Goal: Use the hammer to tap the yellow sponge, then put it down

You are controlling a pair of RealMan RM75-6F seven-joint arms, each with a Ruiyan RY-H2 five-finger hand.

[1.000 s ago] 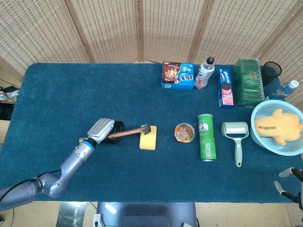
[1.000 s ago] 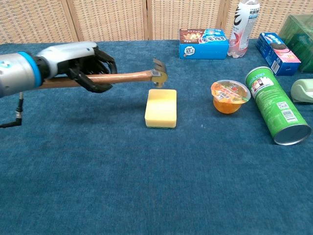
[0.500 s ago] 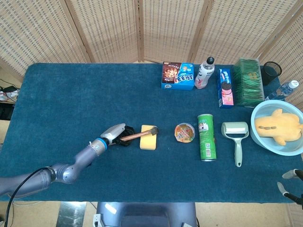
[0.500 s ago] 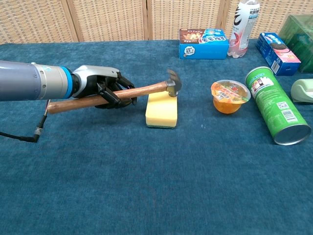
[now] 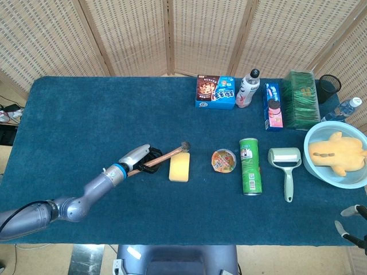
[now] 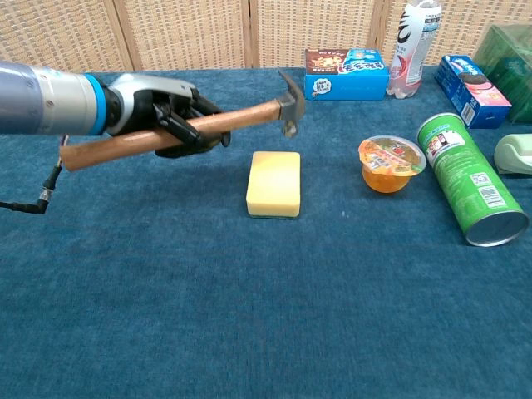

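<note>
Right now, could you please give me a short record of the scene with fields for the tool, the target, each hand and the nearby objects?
tool: hammer, lifted off the table, head raised above the sponge, not touching it
target: yellow sponge, flat on the blue table
left hand: grips the hammer's wooden handle
right hand: only partly visible at the head view's edge, state unclear
nearby: jelly cup, green can lying on its side

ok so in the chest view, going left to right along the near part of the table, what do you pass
left hand gripping the hammer → yellow sponge → jelly cup → green chip can
</note>
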